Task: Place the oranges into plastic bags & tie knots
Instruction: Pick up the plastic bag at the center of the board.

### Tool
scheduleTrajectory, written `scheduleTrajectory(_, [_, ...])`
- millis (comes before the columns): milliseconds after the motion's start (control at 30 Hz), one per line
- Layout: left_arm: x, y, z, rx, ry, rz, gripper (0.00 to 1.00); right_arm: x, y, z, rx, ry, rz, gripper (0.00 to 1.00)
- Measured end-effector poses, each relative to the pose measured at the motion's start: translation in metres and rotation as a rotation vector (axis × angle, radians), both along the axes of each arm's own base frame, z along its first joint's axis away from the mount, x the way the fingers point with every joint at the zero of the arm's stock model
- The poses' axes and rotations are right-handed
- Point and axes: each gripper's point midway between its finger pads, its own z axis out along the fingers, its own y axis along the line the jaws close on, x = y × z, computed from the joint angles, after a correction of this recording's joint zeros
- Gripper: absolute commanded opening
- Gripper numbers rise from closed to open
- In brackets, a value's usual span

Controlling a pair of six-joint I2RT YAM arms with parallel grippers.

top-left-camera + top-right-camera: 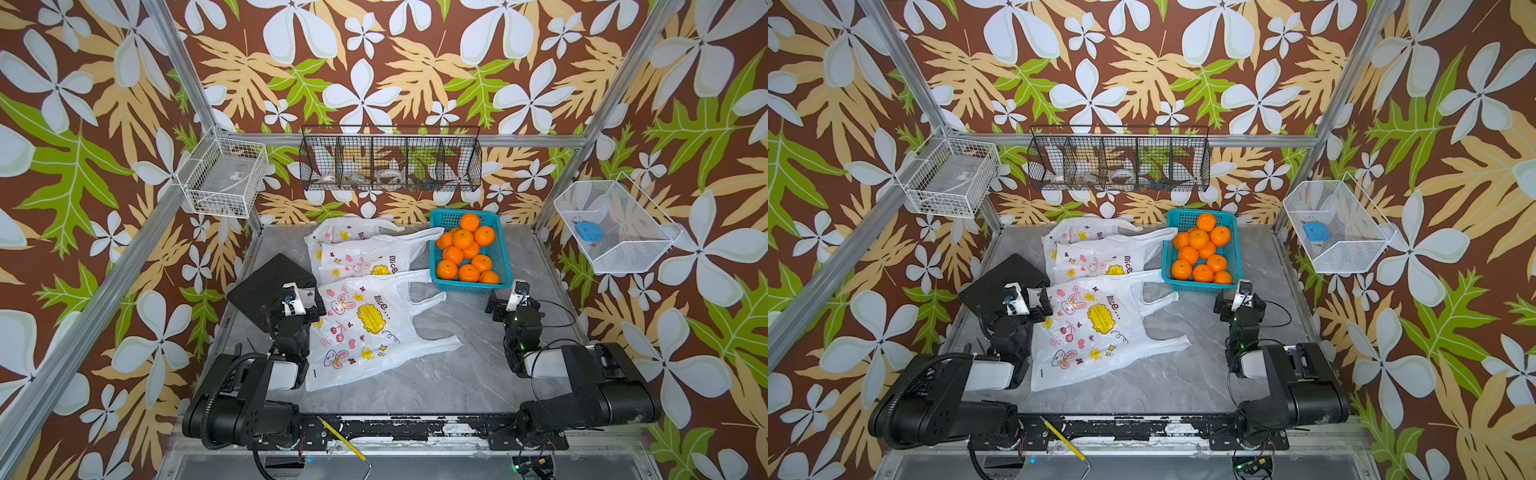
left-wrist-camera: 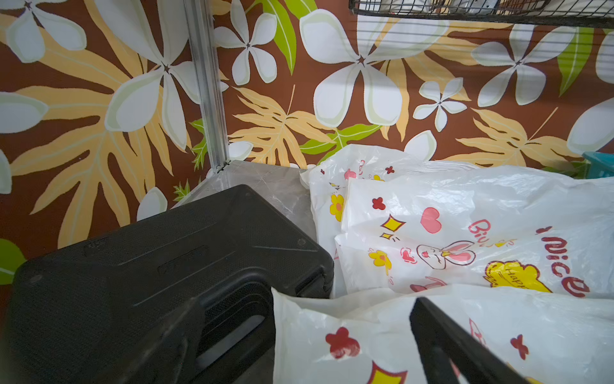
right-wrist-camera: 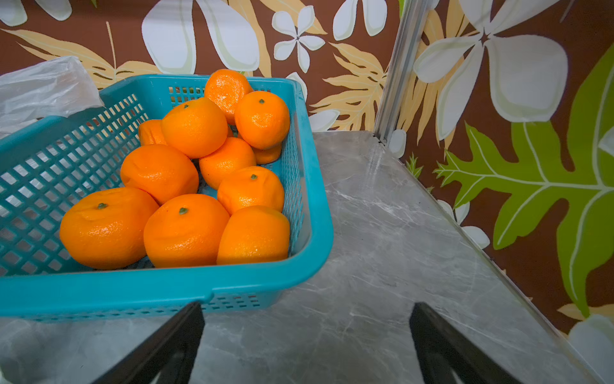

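Several oranges (image 1: 467,251) (image 1: 1202,253) (image 3: 186,173) are piled in a teal lattice basket (image 1: 469,286) (image 3: 149,286) at the back right of the table. Three plastic bags lie flat and overlapping to its left: the nearest (image 1: 361,328) (image 1: 1088,328) (image 2: 349,339), a middle one (image 1: 361,257) (image 2: 465,232) and a far one (image 1: 345,230). Their handles lie loose, and no knots are in view. My left gripper (image 1: 311,297) (image 2: 307,304) is open over the nearest bag's left corner. My right gripper (image 1: 515,299) (image 3: 305,307) is open above bare table just in front of the basket.
A black case (image 1: 266,286) (image 2: 166,259) lies by the left gripper. A black wire rack (image 1: 390,158) hangs on the back wall. A white wire basket (image 1: 224,183) hangs left and a mesh one (image 1: 611,226) right. A yellow stick (image 1: 340,442) lies on the front rail.
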Motion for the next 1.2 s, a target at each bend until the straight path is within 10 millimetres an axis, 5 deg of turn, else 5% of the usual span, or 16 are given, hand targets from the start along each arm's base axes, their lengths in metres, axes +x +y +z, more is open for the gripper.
scheduleTrajectory(1000, [-0.001,0.0,-0.001,0.0,0.0,0.0,1.0,0.0,0.0,0.0,0.0,0.0,0.0,1.0])
scheduleTrajectory(1200, [-0.03,0.006,0.014,-0.01,-0.08,0.015,1.0,-0.021,-0.007,0.019,0.014,-0.06,-0.036,0.99])
